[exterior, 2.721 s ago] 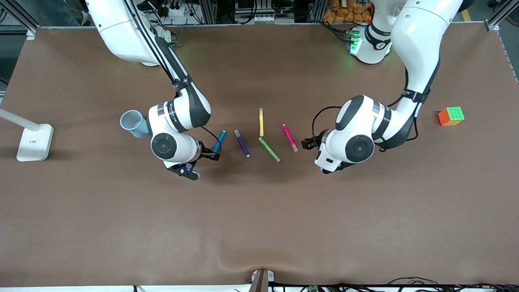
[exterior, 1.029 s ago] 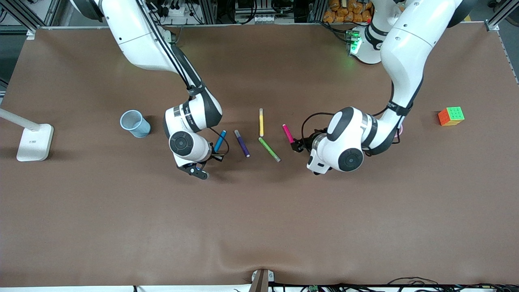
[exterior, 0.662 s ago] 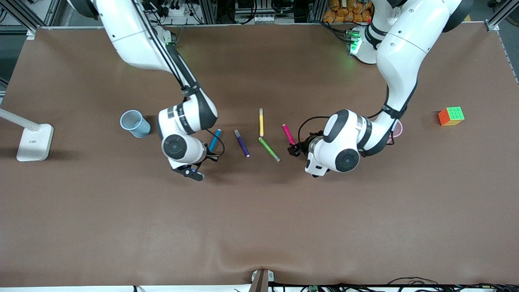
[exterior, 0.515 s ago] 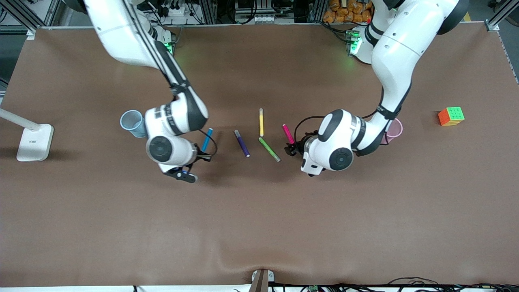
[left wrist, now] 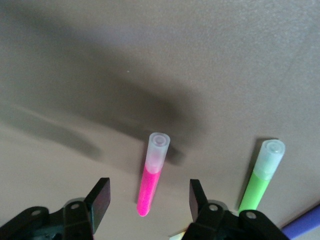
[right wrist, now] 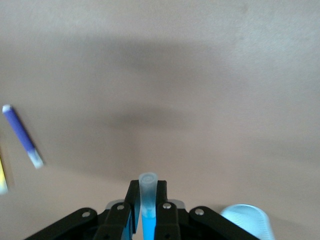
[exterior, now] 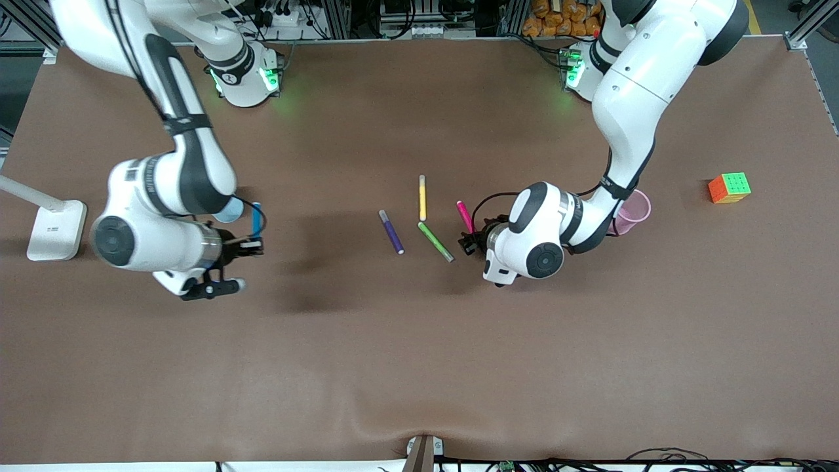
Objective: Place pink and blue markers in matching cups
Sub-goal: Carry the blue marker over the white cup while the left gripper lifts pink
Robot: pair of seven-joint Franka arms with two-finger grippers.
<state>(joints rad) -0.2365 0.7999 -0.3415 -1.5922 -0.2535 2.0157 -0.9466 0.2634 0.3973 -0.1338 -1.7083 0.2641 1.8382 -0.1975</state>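
My right gripper [exterior: 252,245] is shut on the blue marker [exterior: 255,219] and holds it in the air beside the light blue cup [exterior: 232,210], which my arm mostly hides. In the right wrist view the marker's greyish cap [right wrist: 148,189] sticks out between the shut fingers, with the cup's rim [right wrist: 247,220] beside it. The pink marker [exterior: 465,216] lies on the table. My left gripper [exterior: 470,241] is open and low over the marker's end nearer the camera. In the left wrist view the marker [left wrist: 152,179] lies between the spread fingers [left wrist: 100,197], untouched. The pale pink cup [exterior: 633,210] stands by my left forearm.
A purple marker [exterior: 391,231], a yellow marker [exterior: 422,197] and a green marker [exterior: 435,242] lie mid-table between the arms; the green one [left wrist: 263,176] is close beside the pink one. A colour cube [exterior: 729,187] sits at the left arm's end, a white lamp base [exterior: 56,229] at the right arm's end.
My right arm has lifted the blue marker and carried it toward the right arm's end, up to the light blue cup. My left gripper has crept in over the pink marker, uncovering the pink cup.
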